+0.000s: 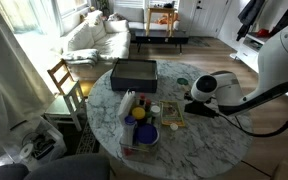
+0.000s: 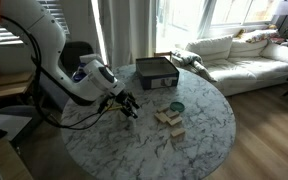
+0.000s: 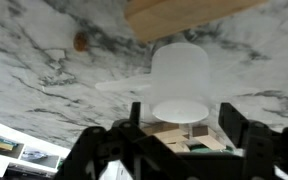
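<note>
One hand, jaws wide and empty, hovers over the worktop, 9 o'clock of a teal bowl. Wrist view: white cup at 12 o'clock of the fingers, not touching. Wood blocks at the hand's 4 o'clock, dark box at 1 o'clock.

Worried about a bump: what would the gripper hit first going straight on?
Probably the white cup, centred ahead of the gripper in the wrist view; depth is unclear, so the marble table may come first.
</note>
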